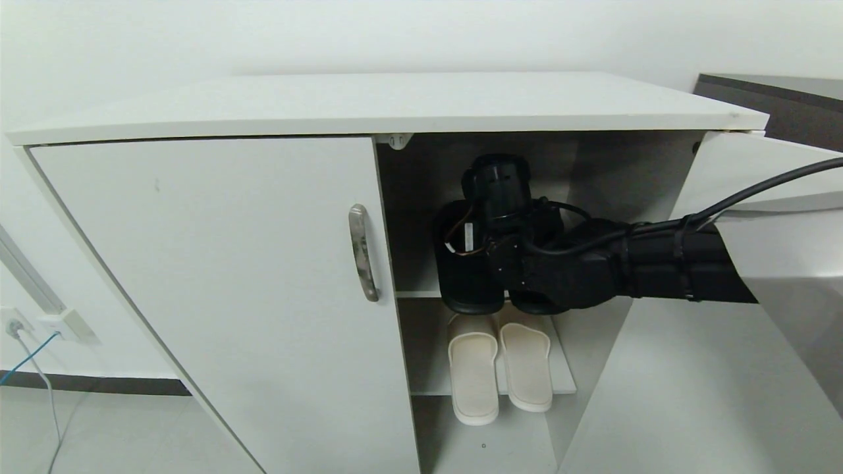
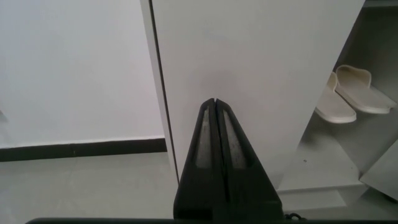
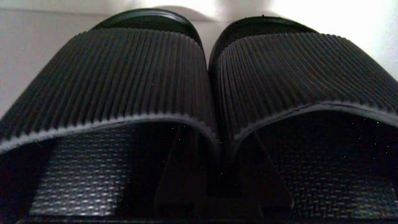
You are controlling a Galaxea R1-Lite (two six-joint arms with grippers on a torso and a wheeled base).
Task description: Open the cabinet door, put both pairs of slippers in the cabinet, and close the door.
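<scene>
Outside the cabinet, before its closed left door, the left gripper is hanging with fingers pressed together. Deeper in, the right gripper is apparently clamping the ribbed black slippers at the upper shelf, their long axes running straight ahead of it, toes inward, above the white slippers.

Bright, soft, even light over the head view, the wall and the cabinet front close to washed out. Deep shade inside the open half, darkest behind the black slippers, lighter around the white slippers. Cabinet top bowed toward the frame edges. Dim right wrist view, lit perhaps from behind, with a pale glow above the ribbed straps.
</scene>
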